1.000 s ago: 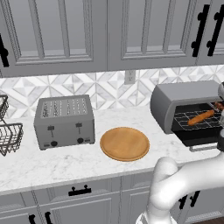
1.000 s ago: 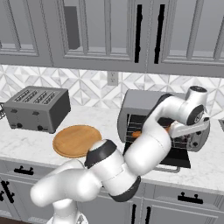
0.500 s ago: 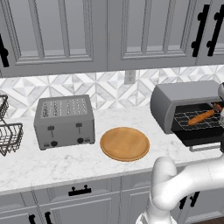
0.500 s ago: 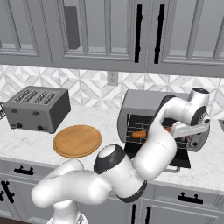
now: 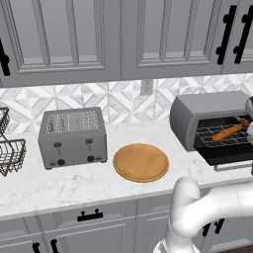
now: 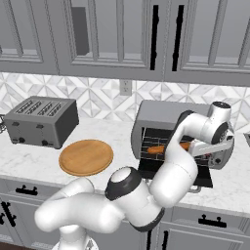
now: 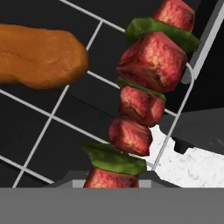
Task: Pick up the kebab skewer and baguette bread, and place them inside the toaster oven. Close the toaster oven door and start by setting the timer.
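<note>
The toaster oven (image 5: 207, 116) stands at the counter's right end, its door (image 5: 231, 159) folded down open. The baguette bread (image 5: 228, 132) lies on the wire rack (image 7: 52, 114) inside, also seen as an orange-brown loaf (image 7: 39, 54) at the hand view's upper left. My gripper (image 7: 114, 177) is shut on the kebab skewer (image 7: 140, 87), whose red chunks and green pieces reach out over the rack's front right corner, beside the baguette and apart from it. From the right base view the hand (image 6: 215, 139) sits at the oven's mouth (image 6: 161, 141).
A grey slot toaster (image 5: 73, 137) stands at the left, a round wooden board (image 5: 141, 162) sits mid-counter, and a wire basket (image 5: 10, 148) is at the far left edge. Wall cabinets hang above. My own arm (image 6: 180, 166) crosses in front of the open door.
The arm's elbow has shifted slightly in front of the oven. The hand stays at the oven's mouth with the skewer; the baguette has not moved.
</note>
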